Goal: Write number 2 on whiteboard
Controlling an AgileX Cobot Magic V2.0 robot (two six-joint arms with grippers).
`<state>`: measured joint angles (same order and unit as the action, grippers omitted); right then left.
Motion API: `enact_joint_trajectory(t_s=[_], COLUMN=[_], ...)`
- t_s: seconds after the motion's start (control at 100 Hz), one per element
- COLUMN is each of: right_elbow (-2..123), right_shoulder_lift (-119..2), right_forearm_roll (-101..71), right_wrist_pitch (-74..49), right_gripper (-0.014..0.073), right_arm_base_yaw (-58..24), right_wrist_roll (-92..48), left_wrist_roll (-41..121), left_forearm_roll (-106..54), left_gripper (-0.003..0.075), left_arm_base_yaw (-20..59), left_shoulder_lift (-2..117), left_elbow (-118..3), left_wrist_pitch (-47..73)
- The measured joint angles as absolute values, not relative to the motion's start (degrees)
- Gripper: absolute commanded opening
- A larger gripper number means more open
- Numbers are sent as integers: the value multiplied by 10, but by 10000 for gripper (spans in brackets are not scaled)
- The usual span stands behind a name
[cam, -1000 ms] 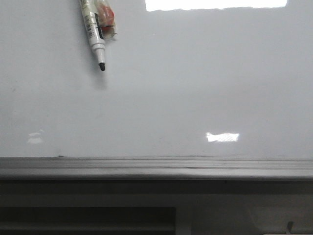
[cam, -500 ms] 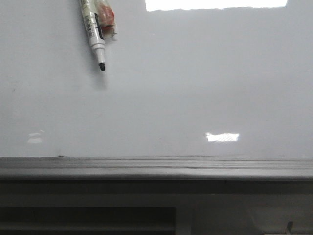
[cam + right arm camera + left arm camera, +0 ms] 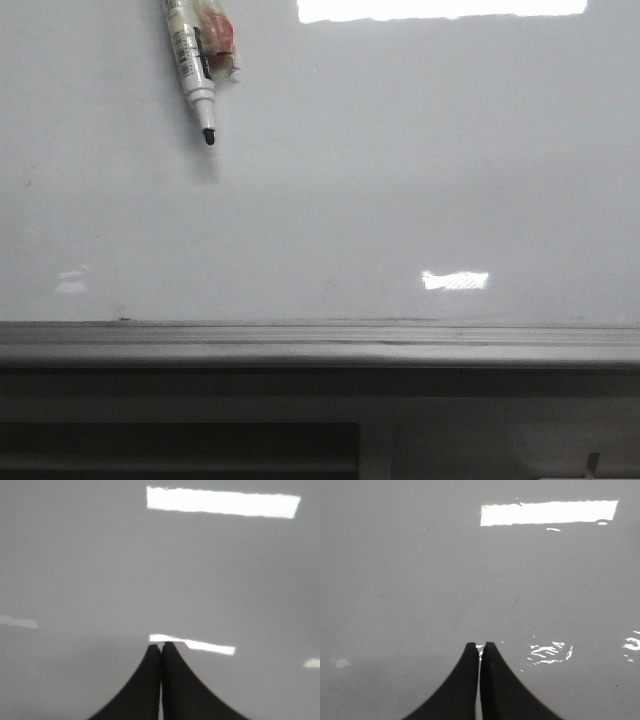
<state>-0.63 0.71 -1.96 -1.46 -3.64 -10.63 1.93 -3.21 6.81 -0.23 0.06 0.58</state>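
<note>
Both end effectors, left (image 3: 480, 647) and right (image 3: 160, 647), closed, empty. Marker (image 3: 192, 65) on whiteboard (image 3: 400, 180): light, slick; grip mid-barrel above its cap-end tip.

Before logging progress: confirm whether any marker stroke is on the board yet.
No: in the front view the whiteboard is bare, no line below the marker tip.

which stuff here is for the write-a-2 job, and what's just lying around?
For the job:
- whiteboard, no 2 drawn on it yet
- marker, uncapped, tip on or near the board
- left hand, shut, empty
- right hand, shut, empty

Just there:
- grey frame edge below the board
- red-and-clear bit beside the marker; can't identify
</note>
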Motion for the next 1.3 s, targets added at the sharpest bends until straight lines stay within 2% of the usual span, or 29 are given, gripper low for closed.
enact_joint_trajectory(t_s=[0.16, 0.49, 0.61, 0.72, 0.89, 1.11, 1.24, 1.3], right_elbow=[-6, -6, -6, 0, 79, 197, 237, 244], right_shoulder_lift=[7, 7, 7, 7, -19, -162, -212, -222], right_forearm_roll=[-52, -199, -302, -345, -325, -270, -265, -265], right_wrist_pitch=[-10, 14, 29, 6, -115, -277, -309, -315], right_gripper=[-47, -47, -47, -46, -46, -47, -43, -13], right_arm_base_yaw=[-36, -36, -36, -36, -36, -36, -52, -61], right_wrist_roll=[-106, -106, -106, -105, -111, -140, -154, -155], left_wrist_roll=[19, 19, 19, 18, 18, 116, 167, 194], left_forearm_roll=[-68, -284, -387, -428, -381, -311, -342, -369], left_gripper=[-20, -20, -20, -20, -20, -20, -17, 13], left_arm_base_yaw=[68, 68, 68, 68, 68, 71, 104, 120], left_shoulder_lift=[-2, -2, -2, -2, 1, 95, 141, 160], left_elbow=[1, 1, 0, -6, -82, -219, -254, -258], left_wrist_pitch=[0, -17, -28, -19, 90, 313, 347, 348])
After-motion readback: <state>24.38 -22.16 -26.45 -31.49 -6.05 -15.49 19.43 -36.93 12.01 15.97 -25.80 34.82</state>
